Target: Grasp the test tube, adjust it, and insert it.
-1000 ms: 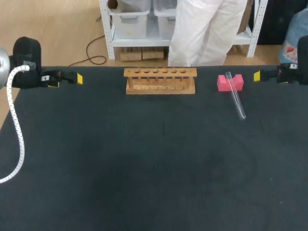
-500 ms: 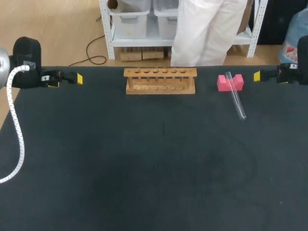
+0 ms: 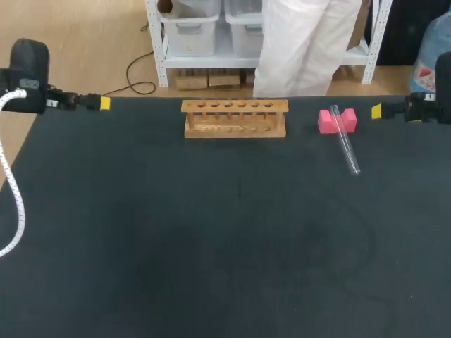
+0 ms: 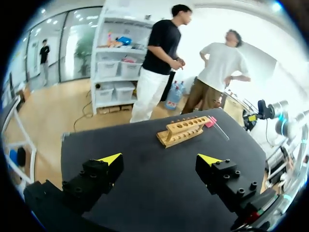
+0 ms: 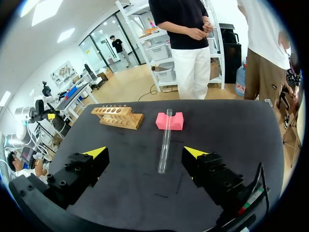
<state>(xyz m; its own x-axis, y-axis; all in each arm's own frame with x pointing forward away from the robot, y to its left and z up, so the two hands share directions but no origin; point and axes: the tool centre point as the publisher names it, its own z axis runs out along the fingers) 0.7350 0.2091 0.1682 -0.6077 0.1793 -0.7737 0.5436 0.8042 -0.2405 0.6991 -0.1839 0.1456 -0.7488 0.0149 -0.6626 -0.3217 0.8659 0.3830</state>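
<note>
Leaning test tube [image 3: 345, 141] rests on pink block [image 3: 325, 122].

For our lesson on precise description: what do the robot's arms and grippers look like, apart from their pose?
The left gripper and right gripper each have two blocky black fingers with round screw holes and bright yellow wedge tips. The left arm has a rounded black housing and a white ribbed cable. Of the right arm only black shows.

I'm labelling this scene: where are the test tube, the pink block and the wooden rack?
test tube [image 3: 347, 149], head view, mid-length of the glass
pink block [image 3: 325, 123], head view, its left half
wooden rack [image 3: 235, 132], head view, its base board
</note>
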